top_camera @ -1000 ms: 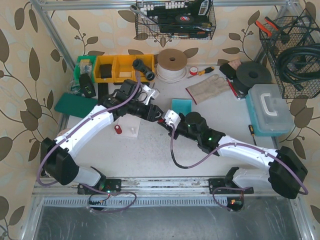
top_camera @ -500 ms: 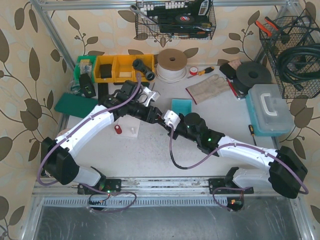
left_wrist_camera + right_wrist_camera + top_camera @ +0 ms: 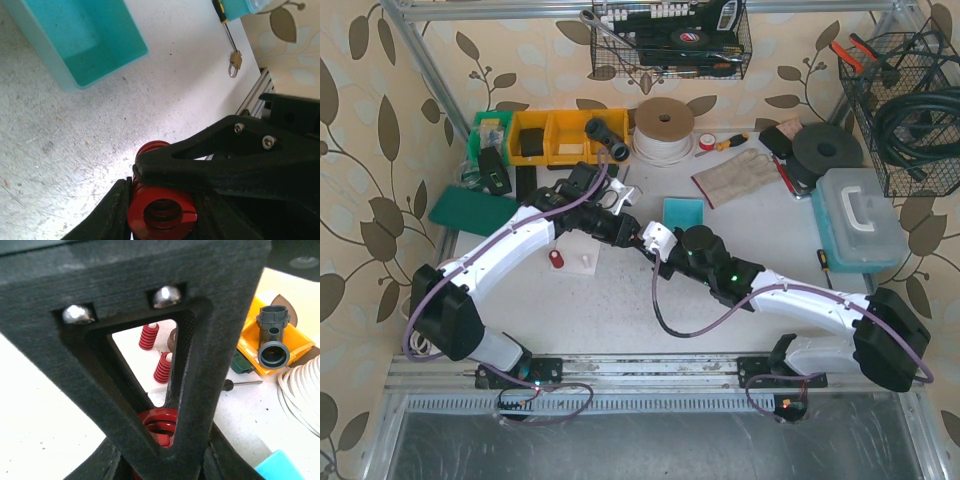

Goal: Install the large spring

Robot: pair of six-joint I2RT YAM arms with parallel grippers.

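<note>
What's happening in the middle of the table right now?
Both arms meet over the large spring. The left gripper has its jaws closed against the red coil, and the right gripper reaches around it too, though its grip is unclear. It looks like a handover. Two small red springs stand beyond it, and the large one is not yet installed.

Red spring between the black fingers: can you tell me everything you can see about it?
The spring is bright red and looks like painted metal, with round coils stacked up and a hole down its middle. The left wrist view looks at its open end. Fingers of the left end effector squeeze its sides, and another black finger lies across its coils. Most of it is hidden.
</note>
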